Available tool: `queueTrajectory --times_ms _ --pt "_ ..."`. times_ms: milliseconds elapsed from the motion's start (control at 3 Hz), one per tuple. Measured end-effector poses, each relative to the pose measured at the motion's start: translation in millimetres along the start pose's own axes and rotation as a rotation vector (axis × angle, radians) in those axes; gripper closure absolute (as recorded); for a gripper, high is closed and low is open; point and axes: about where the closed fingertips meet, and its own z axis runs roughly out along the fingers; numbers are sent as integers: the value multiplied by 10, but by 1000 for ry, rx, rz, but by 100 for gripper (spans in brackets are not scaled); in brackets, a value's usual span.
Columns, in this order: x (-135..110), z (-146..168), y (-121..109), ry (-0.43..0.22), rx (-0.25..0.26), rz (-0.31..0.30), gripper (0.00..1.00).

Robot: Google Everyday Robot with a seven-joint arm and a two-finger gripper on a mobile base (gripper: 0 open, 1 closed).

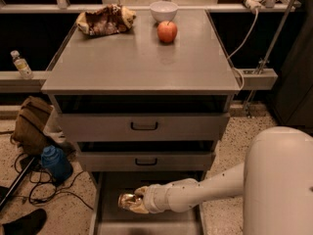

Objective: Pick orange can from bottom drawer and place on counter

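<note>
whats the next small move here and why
Probably a short lift, drawing slightly back toward the robot. The gripper is at the orange can, low inside the bottom drawer. The middle drawer has its front close behind and above the can, so easing away first should keep clearance. The counter has bare room in front of the apple.
</note>
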Motion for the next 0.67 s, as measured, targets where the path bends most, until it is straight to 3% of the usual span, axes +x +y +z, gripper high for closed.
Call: queueTrajectory --times_ms 333,667 --pt "-150 -149 35 -42 4 -75 100" --pt "-706 -768 70 -130 83 -232 100"
